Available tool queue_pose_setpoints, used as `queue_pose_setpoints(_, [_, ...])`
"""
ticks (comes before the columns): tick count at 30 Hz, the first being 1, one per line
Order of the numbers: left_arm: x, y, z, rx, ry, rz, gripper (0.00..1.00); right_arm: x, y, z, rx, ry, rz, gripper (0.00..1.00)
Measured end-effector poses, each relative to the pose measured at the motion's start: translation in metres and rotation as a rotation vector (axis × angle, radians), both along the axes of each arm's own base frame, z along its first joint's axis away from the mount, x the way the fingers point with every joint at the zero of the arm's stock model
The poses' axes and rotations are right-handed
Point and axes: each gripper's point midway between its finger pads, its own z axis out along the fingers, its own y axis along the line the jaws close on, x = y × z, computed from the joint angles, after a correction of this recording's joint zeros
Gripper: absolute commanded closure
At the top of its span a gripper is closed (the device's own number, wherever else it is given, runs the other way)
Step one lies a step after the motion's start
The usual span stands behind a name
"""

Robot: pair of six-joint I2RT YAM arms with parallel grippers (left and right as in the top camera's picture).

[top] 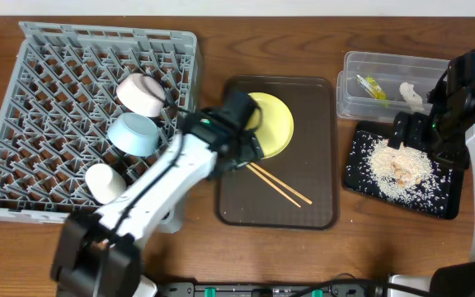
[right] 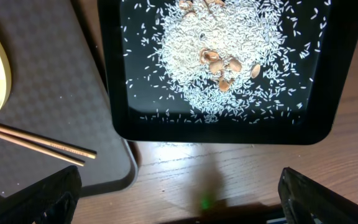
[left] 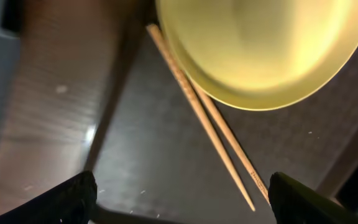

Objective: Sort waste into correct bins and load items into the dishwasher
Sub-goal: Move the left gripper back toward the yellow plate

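Observation:
The pale yellow plate (top: 279, 124) and the wooden chopsticks (top: 280, 184) lie on the dark brown serving tray (top: 303, 210). My left gripper (top: 246, 148) hovers open and empty over that tray at the plate's near-left edge. In the left wrist view the plate (left: 260, 50) and chopsticks (left: 210, 118) lie ahead of the open jaws (left: 182, 205). The grey dish rack (top: 48, 91) holds the white bowl (top: 143, 93) and the light blue bowl (top: 134, 134). My right gripper (top: 411, 132) is open and empty above the black tray (top: 435, 206), which holds rice scraps (right: 216, 56).
The clear tub (top: 353, 103) at the back right holds the green-and-yellow wrapper (top: 371, 87) and the white paper scrap (top: 411, 95). A white cup (top: 105, 181) sits in the rack's near side. In the right wrist view the chopstick tips (right: 36, 143) lie on the brown tray (right: 55, 74).

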Motion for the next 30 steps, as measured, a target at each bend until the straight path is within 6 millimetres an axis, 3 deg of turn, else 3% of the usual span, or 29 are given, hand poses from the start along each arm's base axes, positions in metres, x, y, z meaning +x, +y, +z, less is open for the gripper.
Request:
queue_pose_setpoints(6, [-0.009, -0.032, -0.046, 0.057, 0.056, -0.056, 0.1, -0.001, 0.0, 0.0, 0.0, 0.002, 0.0, 0.01])
queue_pose_setpoints(12, [-0.02, -0.043, -0.083, 0.109, 0.119, -0.083, 0.11, 0.0, 0.0, 0.0, 0.0, 0.002, 0.0, 0.01])
queue_pose_setpoints(22, [-0.023, -0.044, -0.097, 0.127, 0.143, -0.087, 0.11, 0.0, 0.0, 0.0, 0.0, 0.002, 0.0, 0.01])
queue_pose_setpoints(26, [-0.024, -0.044, -0.097, 0.127, 0.149, -0.084, 0.23, 0.0, 0.0, 0.0, 0.0, 0.002, 0.0, 0.01])
queue_pose_setpoints(30, [-0.027, -0.045, -0.098, 0.13, 0.159, -0.081, 0.24, 0.0, 0.0, 0.0, 0.0, 0.002, 0.0, 0.01])
